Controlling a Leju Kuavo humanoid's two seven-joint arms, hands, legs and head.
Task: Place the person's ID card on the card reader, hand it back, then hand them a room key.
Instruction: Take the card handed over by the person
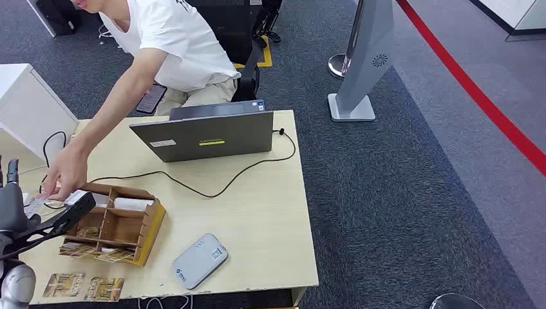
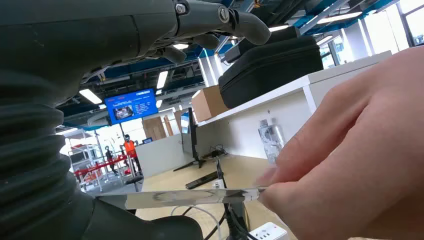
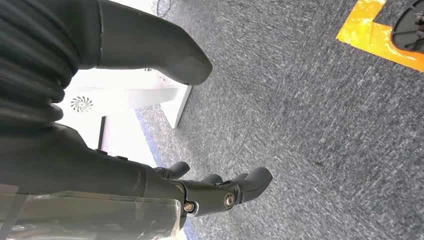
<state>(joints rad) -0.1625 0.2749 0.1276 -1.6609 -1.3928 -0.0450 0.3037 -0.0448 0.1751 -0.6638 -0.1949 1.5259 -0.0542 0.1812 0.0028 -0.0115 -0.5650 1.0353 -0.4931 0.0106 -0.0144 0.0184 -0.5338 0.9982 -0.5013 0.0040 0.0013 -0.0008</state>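
From where I stand, the person's hand (image 1: pixel 66 172) reaches across the desk's left edge and pinches one end of a thin card (image 2: pixel 185 197) whose other end lies against the robot's left hand (image 1: pixel 14 207); seen edge-on from the left wrist, the card runs flat between the person's fingertips (image 2: pixel 280 192) and the thick grey thumb below the ribbed cover. Whether the left hand grips the card or merely has it resting on the thumb I cannot tell, and the fingers above look spread. I also cannot say which way the card is travelling, so this is either the ID coming to the robot or going back. The grey card reader (image 1: pixel 199 260) lies bare on the table (image 1: pixel 257 193) near its front edge, well apart from the exchange. Room keys look to be waiting in the wooden organiser (image 1: pixel 116 225), with two more cards (image 1: pixel 84 285) lying loose in front of it, so that step appears undone. The right hand (image 3: pixel 220 190) hangs over the carpet with its fingers apart and nothing in it
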